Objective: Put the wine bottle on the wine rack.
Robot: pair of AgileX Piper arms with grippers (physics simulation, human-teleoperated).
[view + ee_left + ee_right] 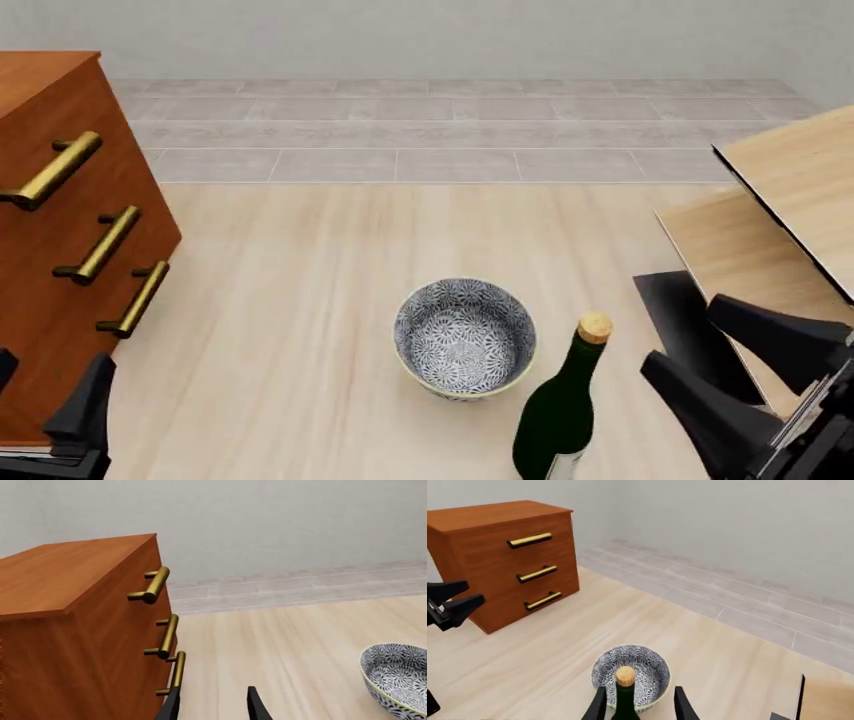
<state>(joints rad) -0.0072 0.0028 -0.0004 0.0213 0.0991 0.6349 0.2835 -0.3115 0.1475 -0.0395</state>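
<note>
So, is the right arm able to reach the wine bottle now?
Probably yes. The right gripper is open beside the wine bottle, and in the right wrist view the neck stands between its fingers. The bowl sits off to one side.

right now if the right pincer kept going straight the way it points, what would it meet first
Most likely the wine bottle: its cork sits between the open fingers of the right pincer, with the patterned bowl just beyond. Depth is hard to judge.

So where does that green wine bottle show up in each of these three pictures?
Front view: wine bottle at bottom centre-right, beside the bowl.
Right wrist view: its cork and neck between the pincer fingers.
Left wrist view: not in it.
Shared landmark: the patterned bowl.
</note>
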